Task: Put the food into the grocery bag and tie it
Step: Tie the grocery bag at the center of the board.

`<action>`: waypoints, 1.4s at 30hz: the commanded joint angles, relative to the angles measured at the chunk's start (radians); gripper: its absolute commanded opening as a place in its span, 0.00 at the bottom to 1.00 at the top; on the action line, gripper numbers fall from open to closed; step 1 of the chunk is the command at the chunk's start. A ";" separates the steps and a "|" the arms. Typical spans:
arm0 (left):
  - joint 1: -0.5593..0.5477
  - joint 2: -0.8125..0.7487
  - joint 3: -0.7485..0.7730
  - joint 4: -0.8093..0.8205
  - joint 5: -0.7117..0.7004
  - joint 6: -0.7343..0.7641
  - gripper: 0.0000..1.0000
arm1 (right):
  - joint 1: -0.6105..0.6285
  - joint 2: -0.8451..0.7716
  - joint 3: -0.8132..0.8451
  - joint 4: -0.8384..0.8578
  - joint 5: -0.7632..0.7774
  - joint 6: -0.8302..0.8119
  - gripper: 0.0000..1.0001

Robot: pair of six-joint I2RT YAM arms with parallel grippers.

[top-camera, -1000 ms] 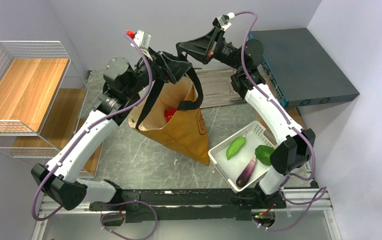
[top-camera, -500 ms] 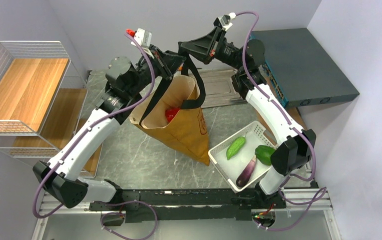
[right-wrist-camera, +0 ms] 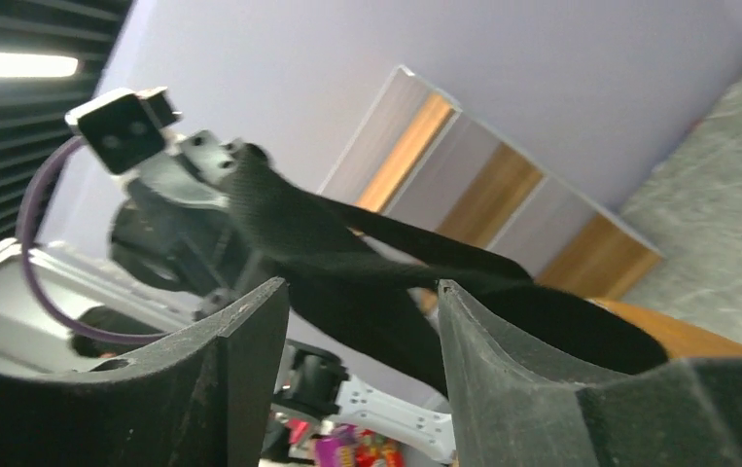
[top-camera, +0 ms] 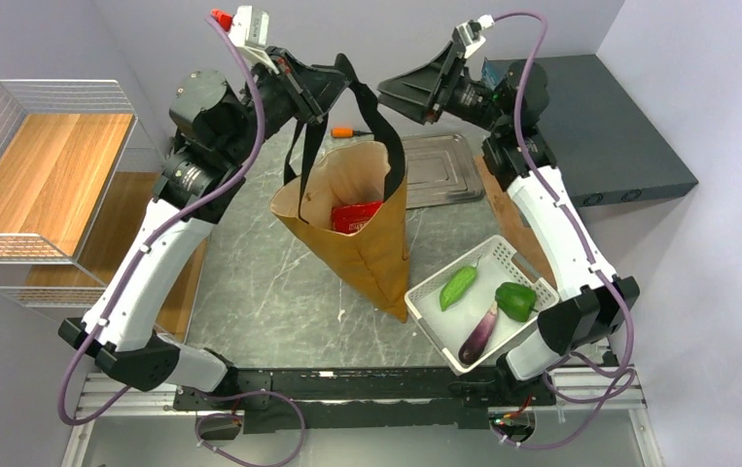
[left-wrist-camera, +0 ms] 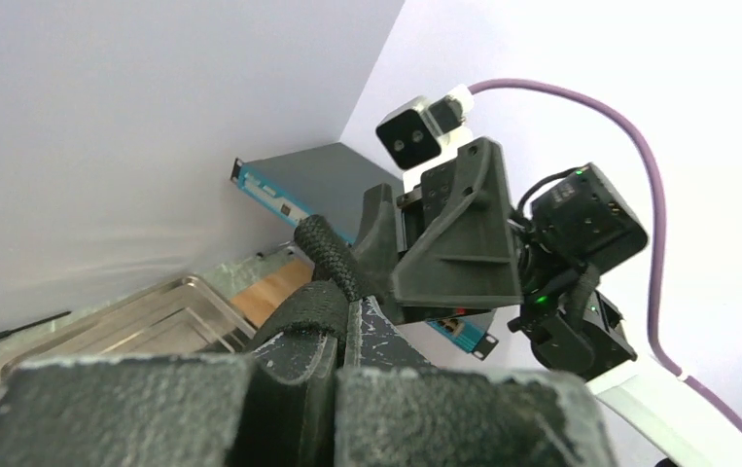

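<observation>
The mustard grocery bag [top-camera: 376, 243] hangs by its black straps [top-camera: 386, 136] from my left gripper [top-camera: 337, 83], which is shut on them high above the table. In the left wrist view the strap [left-wrist-camera: 313, 316] sits pinched between the jaws of the left gripper [left-wrist-camera: 342, 336]. A red snack packet [top-camera: 352, 216] shows inside the bag's open mouth; other food in it is hidden. My right gripper [top-camera: 388, 94] is open just right of the straps, holding nothing. In the right wrist view the straps [right-wrist-camera: 347, 248] run beyond the parted right gripper [right-wrist-camera: 362, 321].
A white basket [top-camera: 522, 265] at the front right holds two green vegetables and a purple eggplant [top-camera: 478, 334]. A metal tray [top-camera: 444, 170] and an orange-handled tool [top-camera: 344, 131] lie behind the bag. A wire shelf [top-camera: 46, 175] stands at the left, a dark box [top-camera: 600, 126] at the back right.
The left gripper closed on the straps and rose, pulling the bag upright. The right gripper let the strap go, opened and drew back to the right.
</observation>
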 commanded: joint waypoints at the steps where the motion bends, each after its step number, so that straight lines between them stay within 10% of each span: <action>1: -0.004 -0.005 0.062 0.020 0.011 -0.056 0.00 | -0.048 -0.051 0.045 -0.252 -0.024 -0.220 0.61; 12: -0.004 0.107 0.250 -0.017 0.013 -0.109 0.00 | -0.093 -0.128 0.204 -0.741 0.045 -0.713 0.65; 42: -0.012 0.151 0.291 0.087 0.067 -0.194 0.00 | 0.075 0.032 0.356 -0.705 0.133 -0.797 0.57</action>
